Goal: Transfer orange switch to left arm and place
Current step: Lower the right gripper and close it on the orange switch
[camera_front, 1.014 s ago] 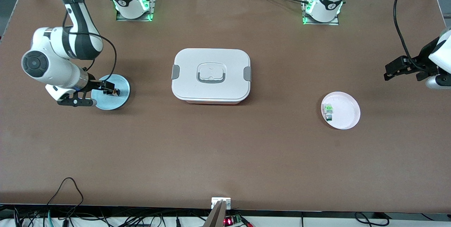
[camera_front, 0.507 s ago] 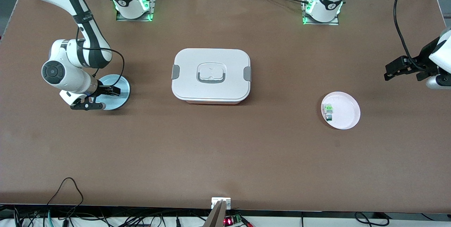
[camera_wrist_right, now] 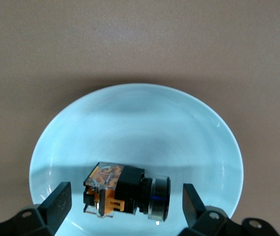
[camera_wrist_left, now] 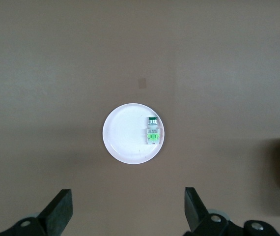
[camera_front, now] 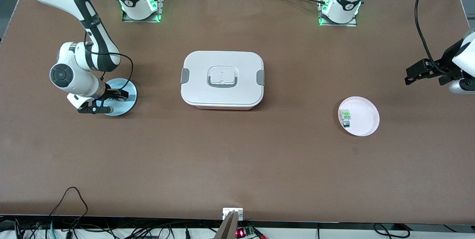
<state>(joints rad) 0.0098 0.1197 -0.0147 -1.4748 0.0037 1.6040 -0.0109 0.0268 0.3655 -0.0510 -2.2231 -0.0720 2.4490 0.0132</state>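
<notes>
Right hand (camera_wrist_right: 125,204) spread low astride the orange switch (camera_wrist_right: 125,191); left arm waits.

Two small round plates on a brown table (camera_front: 237,164).
A blue plate (camera_front: 128,102) sits toward the right arm's end; a white plate (camera_front: 365,118) toward the left arm's end holds a green switch (camera_front: 346,117) at its rim.

Pretty clearly a robotics lab, not anybody's home. Two white arms (camera_front: 79,64) are bolted to metal base plates (camera_front: 141,10) with green status lights, on one big brown table (camera_front: 237,157). Loose black cables (camera_front: 70,202) and a small electronics board (camera_front: 243,232) sit along its near edge.
</notes>
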